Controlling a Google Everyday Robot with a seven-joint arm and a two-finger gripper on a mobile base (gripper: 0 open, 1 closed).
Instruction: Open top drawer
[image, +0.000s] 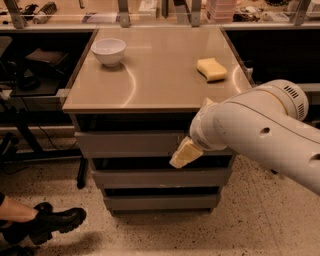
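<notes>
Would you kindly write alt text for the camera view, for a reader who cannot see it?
A white robot arm reaches from the right, its pale hand in front of the right side of the grey top drawer. A white bowl and a yellow sponge sit on the tan cabinet top; a black boot shows lower left.

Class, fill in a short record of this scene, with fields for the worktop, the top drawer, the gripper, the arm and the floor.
worktop: white bowl at back left; yellow sponge at back right
top drawer: no interior showing, appears shut
gripper: at the top drawer's front, right of centre, near its lower edge
arm: reaches in from the right of the picture
floor: black boot at lower left
</notes>
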